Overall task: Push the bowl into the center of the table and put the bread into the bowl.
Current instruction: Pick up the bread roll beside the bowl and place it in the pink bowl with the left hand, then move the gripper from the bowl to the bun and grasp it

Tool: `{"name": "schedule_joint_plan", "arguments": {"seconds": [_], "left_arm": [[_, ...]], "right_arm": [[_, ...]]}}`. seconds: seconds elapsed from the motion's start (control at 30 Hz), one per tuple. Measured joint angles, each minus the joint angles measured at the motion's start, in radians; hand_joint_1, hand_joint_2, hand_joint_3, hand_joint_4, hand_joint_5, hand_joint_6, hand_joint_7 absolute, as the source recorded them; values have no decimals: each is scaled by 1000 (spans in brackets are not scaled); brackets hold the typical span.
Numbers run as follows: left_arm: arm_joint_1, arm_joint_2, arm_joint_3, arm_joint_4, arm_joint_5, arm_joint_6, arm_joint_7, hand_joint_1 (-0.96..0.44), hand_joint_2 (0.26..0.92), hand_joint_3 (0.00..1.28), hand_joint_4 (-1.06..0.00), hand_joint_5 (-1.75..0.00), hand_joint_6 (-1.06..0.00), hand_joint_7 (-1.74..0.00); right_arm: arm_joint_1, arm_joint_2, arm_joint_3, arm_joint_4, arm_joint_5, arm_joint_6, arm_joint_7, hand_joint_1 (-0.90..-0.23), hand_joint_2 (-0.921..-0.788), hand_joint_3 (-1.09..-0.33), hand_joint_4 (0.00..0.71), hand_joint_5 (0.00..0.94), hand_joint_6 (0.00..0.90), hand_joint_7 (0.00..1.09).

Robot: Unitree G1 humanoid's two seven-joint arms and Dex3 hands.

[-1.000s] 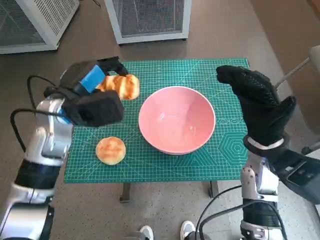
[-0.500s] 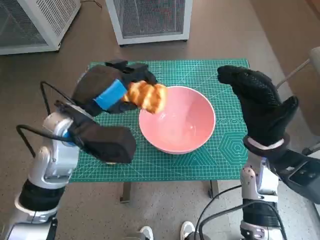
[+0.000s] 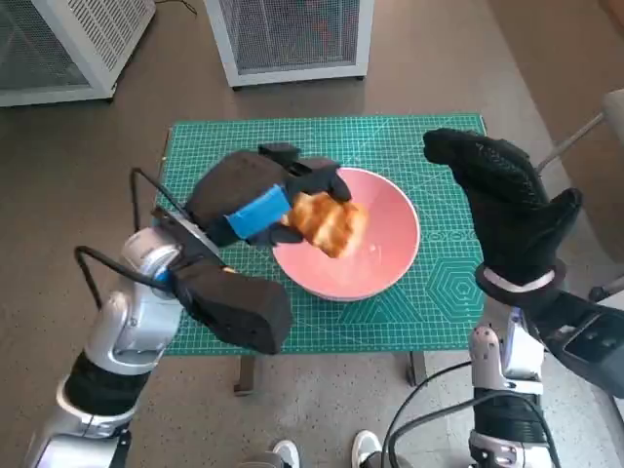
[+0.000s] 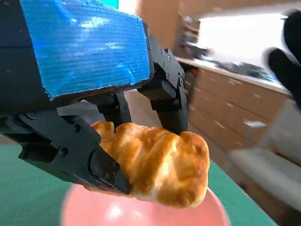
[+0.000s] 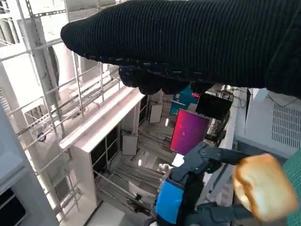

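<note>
1 bread (image 3: 330, 223) gripped by left hand (image 3: 261, 200) over 1 bowl (image 3: 385, 265); right hand (image 3: 507, 207) spread, empty.

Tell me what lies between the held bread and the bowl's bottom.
Nothing: in the head view the bread, held by the left hand, hangs over the pink bowl, whose inside shows bare.

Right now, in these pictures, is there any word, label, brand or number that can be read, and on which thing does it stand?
No text can be read in any view.
Green cutting mat: printed grid lines and shapes; any numbers there are too small to read.
Blue tape on the left hand: plain, no writing.
Pink bowl and bread: no marks.
</note>
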Motion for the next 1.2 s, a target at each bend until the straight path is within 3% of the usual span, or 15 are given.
{"name": "schedule_joint_plan", "arguments": {"seconds": [0.03, 0.13, 0.23, 0.3, 0.47, 0.73, 0.97, 1.2], "left_arm": [[1, -4, -1, 6, -5, -3, -1, -8, 904, 123, -642, -1121, -471, -1129], [5, -17, -4, 23, -26, -13, -14, -76, 860, 72, -528, -462, -396, -614], [12, -21, -10, 34, -32, -19, -29, -186, 833, 31, -397, -164, -303, -396], [21, -19, -14, 34, -31, -21, -43, -253, 824, 19, -314, -84, -256, -326], [28, -1, -21, 34, -17, -28, -70, -400, 822, 9, -192, -11, -193, -237], [31, 35, -17, 5, 3, -24, -102, -532, 849, 14, -165, -1, -179, -195], [48, 52, 16, -56, 2, 10, -124, -553, 857, 10, -157, 0, -185, -177], [88, 80, 78, -152, -11, 83, -161, -473, 837, 1, -159, -2, -223, -123]], "right_arm": [[0, 0, 0, -1, 0, 0, 0, -381, -921, -479, 585, 22, 159, 670], [2, 0, -1, -5, 0, 0, 0, -382, -921, -478, 585, 21, 159, 670], [4, 0, -1, -7, 0, 0, 0, -383, -921, -477, 586, 21, 160, 669], [6, 0, -1, -8, 0, 0, 0, -383, -921, -477, 587, 21, 160, 669], [7, 0, -2, -7, -1, -1, 0, -382, -921, -477, 588, 20, 161, 670], [7, 0, -2, -7, -3, -8, 0, -380, -921, -479, 588, 19, 161, 672], [7, 2, 0, -7, -3, -8, -3, -379, -921, -481, 593, 20, 159, 674], [7, 5, 3, -7, -4, -7, -6, -379, -921, -482, 596, 20, 159, 678]]}}
